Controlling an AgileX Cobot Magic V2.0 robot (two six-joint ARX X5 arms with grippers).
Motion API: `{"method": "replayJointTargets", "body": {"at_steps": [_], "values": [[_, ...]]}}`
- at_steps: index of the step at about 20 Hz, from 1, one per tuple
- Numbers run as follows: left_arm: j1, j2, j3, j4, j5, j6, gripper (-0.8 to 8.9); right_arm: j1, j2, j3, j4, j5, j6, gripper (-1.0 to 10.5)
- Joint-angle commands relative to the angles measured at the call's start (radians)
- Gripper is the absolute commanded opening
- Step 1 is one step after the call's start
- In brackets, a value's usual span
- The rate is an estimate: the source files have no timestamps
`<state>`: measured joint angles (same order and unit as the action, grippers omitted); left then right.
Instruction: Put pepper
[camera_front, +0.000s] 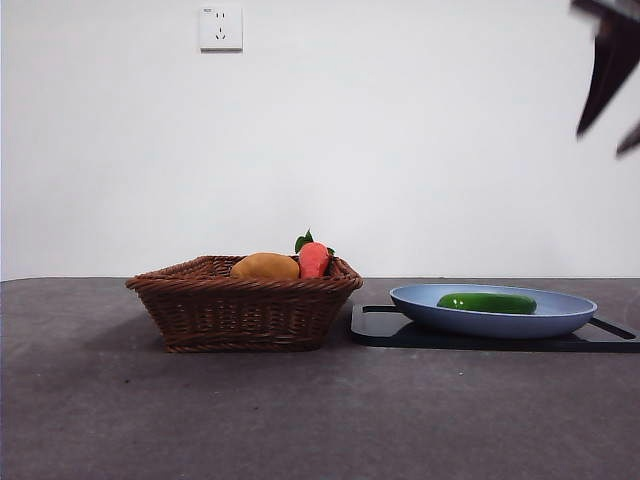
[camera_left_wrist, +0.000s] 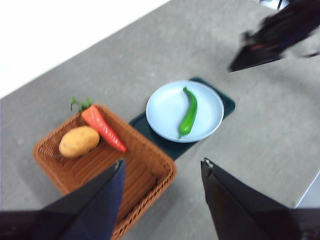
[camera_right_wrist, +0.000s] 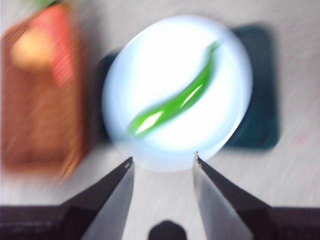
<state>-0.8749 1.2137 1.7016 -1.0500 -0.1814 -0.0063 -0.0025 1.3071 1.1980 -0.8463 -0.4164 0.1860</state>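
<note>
The pepper (camera_front: 487, 302) lies flat in the middle of the blue plate (camera_front: 560, 318), which sits on a dark mat (camera_front: 375, 328) on the surface (camera_front: 300, 420). Lying alone and uncovered, it is open to a grasp from above. The wicker basket (camera_front: 240, 310) stands just beside the mat, at nine o'clock from the plate in the front view, and holds a potato (camera_front: 265, 266) and a carrot (camera_front: 313, 259); the plate looks like the likely destination, though that is a judgement.

The right end effector (camera_right_wrist: 162, 162) is moving fast, up and to the right of the plate, with jaws spread and nothing between them, well clear of the pepper. The left end effector (camera_left_wrist: 162, 167) waits high over the basket's edge, likewise spread and empty.
</note>
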Motion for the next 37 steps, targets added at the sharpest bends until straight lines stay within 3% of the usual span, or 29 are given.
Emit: {"method": "replayJointTargets", "body": {"at_steps": [1,8,11,12,30,32,34,37], "values": [[-0.006,0.023,0.021,-0.004,-0.002,0.035,2.71,0.052,-0.124,0.016,-0.122,-0.002,-0.076,2.1],[-0.006,0.035,0.021,-0.054,0.0,0.037,2.45,0.185,-0.381,0.016,-0.366,-0.002,-0.093,1.9],[-0.006,0.035,0.021,-0.079,0.0,0.037,0.49,0.201,-0.415,0.016,-0.429,-0.002,-0.169,0.0],[-0.006,0.035,0.021,-0.083,0.0,0.036,-0.01,0.201,-0.42,0.016,-0.437,-0.003,-0.189,0.1],[-0.006,0.035,0.021,-0.063,-0.002,0.045,0.08,0.2,-0.422,0.016,-0.408,0.0,-0.166,0.1],[0.006,0.029,0.021,-0.015,-0.032,0.095,0.08,0.2,-0.422,0.016,-0.408,0.0,-0.166,0.1],[0.071,0.007,0.021,0.133,-0.047,0.154,0.08,0.2,-0.422,0.016,-0.408,0.0,-0.166,0.1],[0.225,-0.055,0.02,0.323,0.035,0.195,0.08,0.2,-0.422,0.016,-0.408,0.0,-0.166,0.1]]}}
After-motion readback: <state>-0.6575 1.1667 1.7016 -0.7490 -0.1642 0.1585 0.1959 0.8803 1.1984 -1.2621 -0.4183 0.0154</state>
